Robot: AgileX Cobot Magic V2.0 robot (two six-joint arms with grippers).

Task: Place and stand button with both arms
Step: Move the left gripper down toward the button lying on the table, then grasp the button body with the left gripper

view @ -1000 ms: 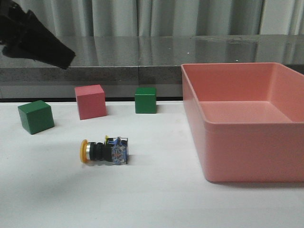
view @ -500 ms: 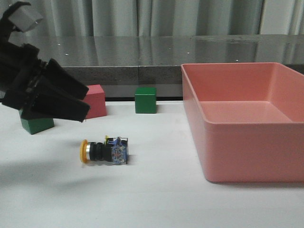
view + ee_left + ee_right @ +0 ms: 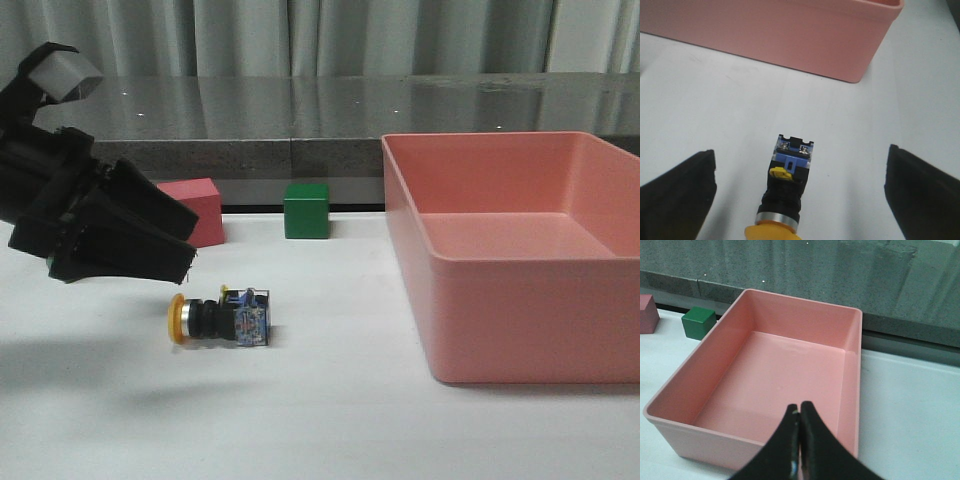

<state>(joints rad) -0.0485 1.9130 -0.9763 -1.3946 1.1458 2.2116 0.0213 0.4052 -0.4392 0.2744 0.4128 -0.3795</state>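
Observation:
The button (image 3: 218,319) lies on its side on the white table, yellow cap to the left and clear-blue block to the right. My left gripper (image 3: 192,245) is open and hangs just above and left of it, touching nothing. In the left wrist view the button (image 3: 787,182) lies between the two spread fingers (image 3: 677,197), with wide gaps on both sides. My right gripper (image 3: 799,412) is shut and empty, held above the near wall of the pink bin (image 3: 700,437). The right arm does not show in the front view.
A large pink bin (image 3: 520,330) fills the right side of the table. A pink cube (image 3: 200,205), partly behind my left arm, and a green cube (image 3: 306,210) stand at the back. A grey ledge and curtain lie behind.
My left arm has come down and to the right, from the top left corner to just above the button. It now hides the green cube at the left. The button has not moved.

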